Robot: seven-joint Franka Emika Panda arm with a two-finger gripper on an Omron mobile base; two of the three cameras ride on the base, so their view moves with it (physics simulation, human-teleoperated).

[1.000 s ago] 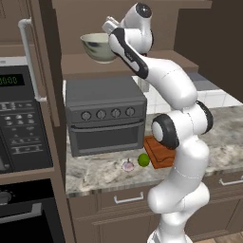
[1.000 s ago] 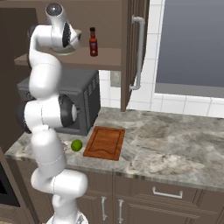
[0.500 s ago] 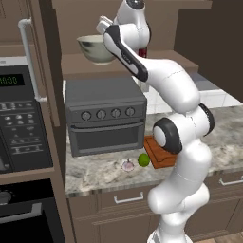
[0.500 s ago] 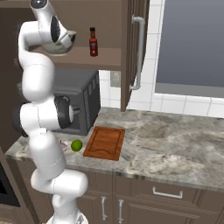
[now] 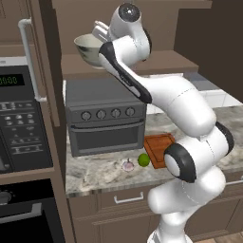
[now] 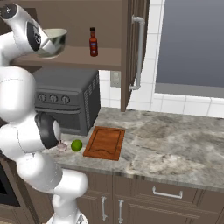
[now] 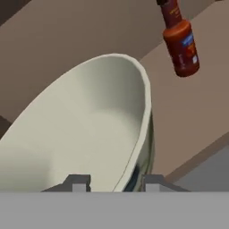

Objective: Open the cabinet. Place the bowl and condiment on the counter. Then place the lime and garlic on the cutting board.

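A white robot arm reaches up into an open brown wall cabinet (image 6: pixel 131 48) above a kitchen worktop. Its gripper (image 7: pixel 112 182) is clenched on the near rim of a wide pale grey-green bowl (image 5: pixel 89 49), one finger inside the rim and one outside. The bowl sits tilted at the left end of the cabinet's shelf, above a dark toaster oven (image 5: pixel 104 114). A slim dark-red condiment bottle (image 6: pixel 93 42) stands upright on the same shelf, well apart from the bowl, toward the shelf's right end.

Below, on the speckled stone counter (image 6: pixel 175 144), a reddish-brown cutting board (image 6: pixel 105 142) lies near the front edge. A green lime (image 6: pixel 76 145) rests just beside the board's left edge, with a pale garlic bulb (image 5: pixel 127 165) just beyond it.

The cabinet is already open, so the step in hand appears to be moving the bowl. Next, the arm likely needs to draw the bowl out past the shelf's front edge, keep clear of the bottle, and lower it onto a bare stretch of counter.
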